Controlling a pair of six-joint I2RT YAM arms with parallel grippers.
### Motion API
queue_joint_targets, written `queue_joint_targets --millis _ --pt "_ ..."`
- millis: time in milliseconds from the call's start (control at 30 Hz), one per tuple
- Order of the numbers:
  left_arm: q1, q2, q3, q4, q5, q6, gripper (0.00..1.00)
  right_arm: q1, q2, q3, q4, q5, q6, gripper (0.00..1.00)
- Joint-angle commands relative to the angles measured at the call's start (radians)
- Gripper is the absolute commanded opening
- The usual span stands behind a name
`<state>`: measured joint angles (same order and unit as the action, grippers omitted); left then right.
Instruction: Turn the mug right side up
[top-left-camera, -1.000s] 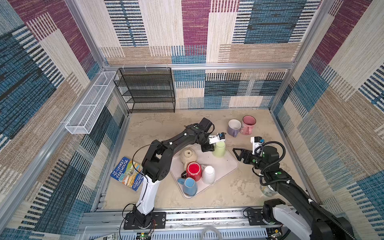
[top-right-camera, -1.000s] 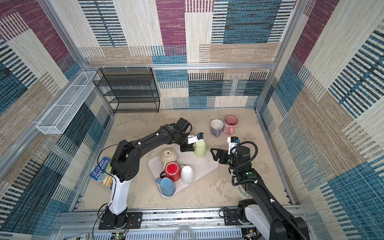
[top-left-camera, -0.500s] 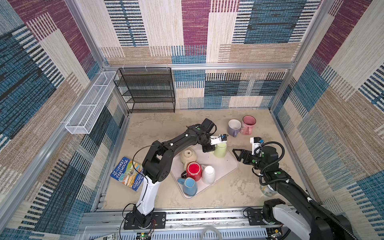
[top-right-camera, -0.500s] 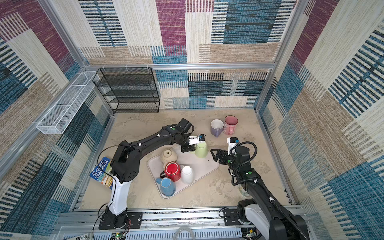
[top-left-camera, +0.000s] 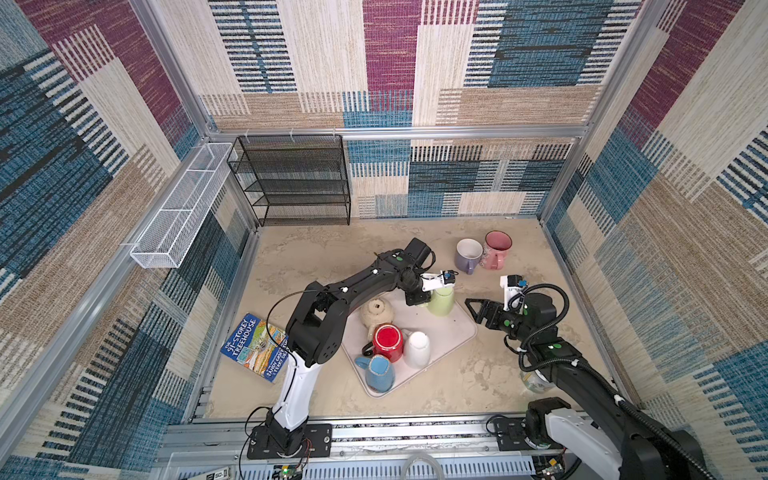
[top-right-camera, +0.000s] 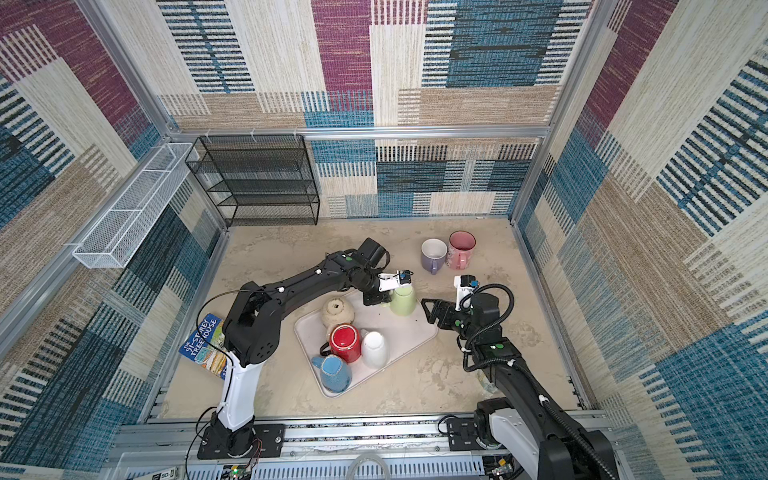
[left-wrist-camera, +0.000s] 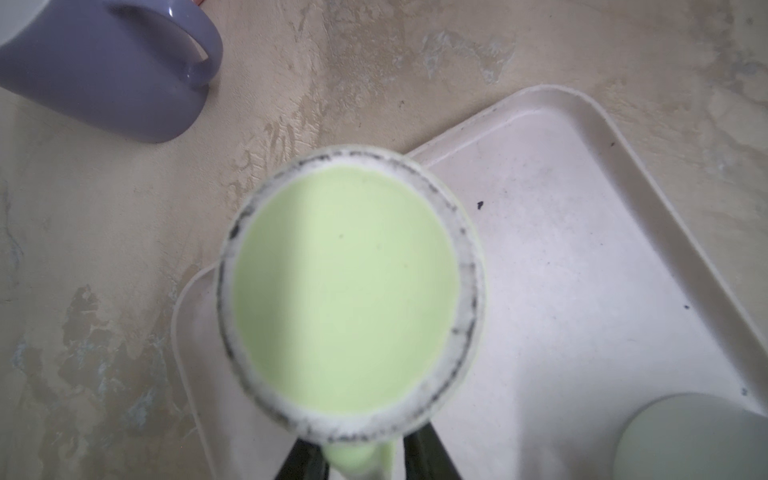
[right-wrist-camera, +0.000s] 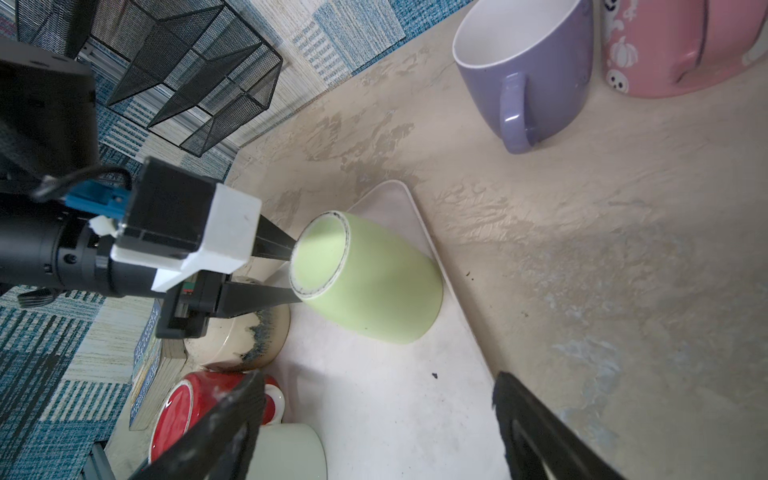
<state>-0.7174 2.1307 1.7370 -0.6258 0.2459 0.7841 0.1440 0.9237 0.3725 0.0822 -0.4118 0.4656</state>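
A light green mug (top-left-camera: 442, 302) (top-right-camera: 404, 301) stands base up on the far corner of the pale tray (top-left-camera: 453, 332). In the left wrist view its round base (left-wrist-camera: 345, 286) fills the middle and its handle runs back between my two dark fingers. My left gripper (top-left-camera: 426, 300) (left-wrist-camera: 365, 457) is closing on that handle, its fingers reaching the mug from the left (right-wrist-camera: 293, 270). My right gripper (top-left-camera: 473, 311) (right-wrist-camera: 374, 415) hangs open just right of the tray, facing the green mug (right-wrist-camera: 374, 282), with nothing between its fingers.
On the tray stand a cream mug (top-left-camera: 376, 313), a red mug (top-left-camera: 387, 343), a white mug (top-left-camera: 417, 349) and a blue mug (top-left-camera: 379, 373), all base up. A purple mug (top-left-camera: 468, 254) and a pink mug (top-left-camera: 496, 249) stand upright behind. Book (top-left-camera: 254, 347) left; black wire rack (top-left-camera: 293, 180) at back.
My left gripper's jaws have narrowed around the green mug's handle. Both arms have hardly moved, and the mug stays in place.
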Motion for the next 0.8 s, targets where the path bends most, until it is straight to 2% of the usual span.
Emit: queue_joint_targets --millis 0,100,167,433,767 --pt "-0.003 0.003 0.01 0.006 -0.008 0.01 0.27 0.0 -0.004 -0.006 0.03 -0.007 -0.005 0.88" --pt "-0.007 0.005 0.015 0.006 -0.024 0.008 0.07 0.0 -0.001 -0.008 0.039 -0.008 -0.004 0.88" --pt "-0.01 0.005 0.019 0.006 -0.028 -0.002 0.0 0.0 0.0 -0.001 0.04 -0.012 -0.004 0.88" --pt "-0.021 -0.045 0.039 -0.018 -0.014 -0.024 0.0 0.0 -0.003 -0.003 0.053 -0.02 -0.002 0.88" --pt "-0.015 -0.097 0.154 -0.159 0.083 -0.022 0.0 0.0 -0.016 0.012 0.057 -0.018 -0.002 0.87"
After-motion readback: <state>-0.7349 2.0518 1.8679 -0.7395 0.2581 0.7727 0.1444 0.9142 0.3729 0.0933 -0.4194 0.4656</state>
